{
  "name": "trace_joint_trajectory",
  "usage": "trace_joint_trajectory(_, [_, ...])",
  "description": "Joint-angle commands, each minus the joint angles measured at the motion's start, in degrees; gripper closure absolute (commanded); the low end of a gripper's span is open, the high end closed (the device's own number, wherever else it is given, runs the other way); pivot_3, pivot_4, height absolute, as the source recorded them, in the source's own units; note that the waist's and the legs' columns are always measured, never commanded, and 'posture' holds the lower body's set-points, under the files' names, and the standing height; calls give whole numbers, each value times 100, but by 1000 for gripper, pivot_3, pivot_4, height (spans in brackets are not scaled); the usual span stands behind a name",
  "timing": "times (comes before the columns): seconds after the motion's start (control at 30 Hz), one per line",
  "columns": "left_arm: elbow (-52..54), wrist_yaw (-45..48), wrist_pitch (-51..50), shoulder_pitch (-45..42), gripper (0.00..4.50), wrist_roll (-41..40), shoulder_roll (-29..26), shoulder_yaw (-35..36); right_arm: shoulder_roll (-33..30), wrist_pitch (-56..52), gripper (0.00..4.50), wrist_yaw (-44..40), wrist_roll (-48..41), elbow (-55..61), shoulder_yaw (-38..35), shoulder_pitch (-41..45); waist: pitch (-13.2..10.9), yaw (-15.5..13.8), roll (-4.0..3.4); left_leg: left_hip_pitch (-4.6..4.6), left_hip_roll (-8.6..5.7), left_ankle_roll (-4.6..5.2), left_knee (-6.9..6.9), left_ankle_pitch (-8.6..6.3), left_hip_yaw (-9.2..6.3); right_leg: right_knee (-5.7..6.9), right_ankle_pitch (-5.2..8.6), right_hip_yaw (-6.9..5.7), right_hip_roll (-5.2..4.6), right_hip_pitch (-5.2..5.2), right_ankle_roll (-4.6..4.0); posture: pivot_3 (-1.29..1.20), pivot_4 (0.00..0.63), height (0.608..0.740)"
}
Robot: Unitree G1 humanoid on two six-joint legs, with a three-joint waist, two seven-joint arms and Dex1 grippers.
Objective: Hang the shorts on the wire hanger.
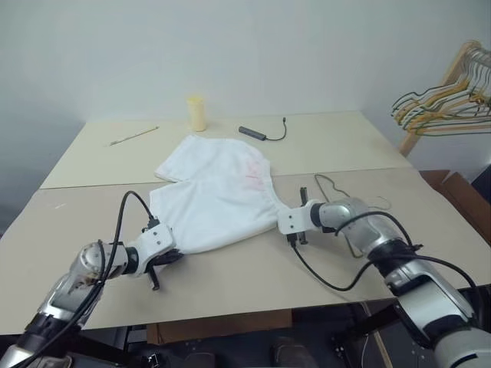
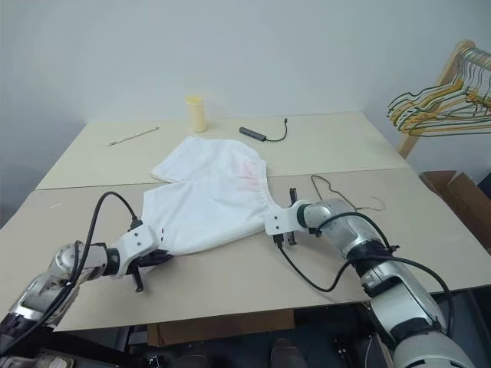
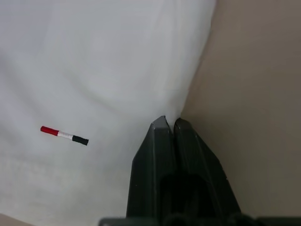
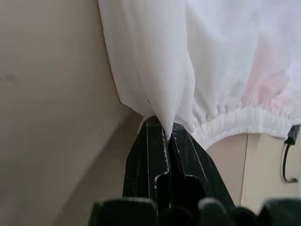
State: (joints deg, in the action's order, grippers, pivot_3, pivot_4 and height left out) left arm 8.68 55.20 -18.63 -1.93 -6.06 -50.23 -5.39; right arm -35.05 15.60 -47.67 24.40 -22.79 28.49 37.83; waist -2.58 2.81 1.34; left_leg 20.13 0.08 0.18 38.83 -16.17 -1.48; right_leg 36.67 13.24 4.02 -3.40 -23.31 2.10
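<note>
The white shorts (image 1: 215,192) lie spread on the near table, their gathered waistband (image 4: 225,125), marked faintly pink, toward the right. At the front left, my left gripper (image 1: 159,264) is shut on the edge of the shorts' hem (image 3: 170,121), near a small red, white and black tag (image 3: 64,135). My right gripper (image 1: 295,228) is shut on a pinch of the fabric just below the waistband (image 4: 163,126). The wire hanger (image 2: 326,184) lies flat on the table just right of the shorts, partly hidden behind my right arm.
On the far table stand a pale yellow cylinder (image 1: 197,113), a dark adapter with its cable (image 1: 255,133) and a thin stick (image 1: 134,136). A bunch of coloured hangers (image 1: 441,103) hangs on a wooden rack at the right. A cardboard box (image 2: 456,195) sits below it.
</note>
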Motion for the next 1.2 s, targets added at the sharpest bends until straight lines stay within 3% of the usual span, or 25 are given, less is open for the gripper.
trace_joint_trajectory(0.03, [740,470,-4,668,4500,-315,-565,613,-460,-645,4478,-620,-215,1466,-365,-433,-1,15,-1,7,3,2,0,-2,-2,1,1,1,0,-9,0,-32,0,740])
trace_joint_trajectory(0.23, [1909,1214,-181,2606,4500,-875,-1115,2062,-1192,-1670,4478,-1512,-605,3467,-602,-1332,-6,18,-4,-4,9,4,4,-3,14,-2,14,3,-2,7,11,-57,0,740])
trace_joint_trajectory(0.3, [2042,1251,-94,2940,4500,-760,-1163,2254,-1339,-1886,4478,-1683,-607,3789,-606,-1452,-7,15,-3,-29,16,4,5,-3,30,-2,47,-2,3,25,39,-52,0,740])
trace_joint_trajectory(0.4, [2038,1234,-99,3041,4500,-880,-1087,2310,-1514,-2249,4478,-2024,-742,4139,-564,-1522,-11,-26,-5,-79,21,3,4,-3,42,2,72,-2,6,63,7,-45,0,740])
trace_joint_trajectory(0.47, [1907,1179,-42,3003,4500,-834,-1065,2187,-1504,-2381,3986,-2142,-888,4226,-526,-1513,-11,-28,-2,-103,22,3,3,-3,42,0,85,-4,6,90,4,-45,0,740])
trace_joint_trajectory(0.57, [1844,1323,104,3030,3815,-855,-1096,2099,-1545,-2446,3110,-2260,-940,4213,-465,-1500,-13,-18,3,-103,21,2,3,-4,45,-1,85,-4,6,92,5,-42,0,740])
trace_joint_trajectory(0.77, [1714,1710,267,3129,1899,-1044,-1135,2507,-1706,-2934,1041,-2835,-2090,4346,-1024,-1535,-16,-16,11,-80,25,1,-6,-9,50,-1,67,-4,7,62,35,-48,0,740])
trace_joint_trajectory(0.87, [1898,1802,-44,2830,1008,-1975,-817,3028,-1272,-3792,103,-2314,-2697,4011,-1732,-1321,-18,-18,15,-81,33,1,-4,-9,49,0,67,-5,10,62,34,-53,0,740])
trace_joint_trajectory(0.97, [2090,1481,-318,2183,60,-2788,-427,3163,-418,-5446,0,-792,-2483,2851,-2226,-632,-18,11,17,-95,55,0,0,-9,52,2,70,-6,13,77,24,-62,0,740])
trace_joint_trajectory(1.1, [2229,1331,-569,1647,60,-3271,-254,3026,362,-6549,0,460,-2572,1743,-2883,-91,-13,69,21,-90,42,-2,5,-8,58,1,47,-3,21,77,17,-67,0,740])
trace_joint_trajectory(1.2, [2210,1225,-679,1266,60,-3385,-268,2827,758,-6705,0,1182,-2661,982,-3298,50,-10,108,21,-66,31,-2,-9,-9,49,2,28,-1,20,46,-18,-90,0,740])
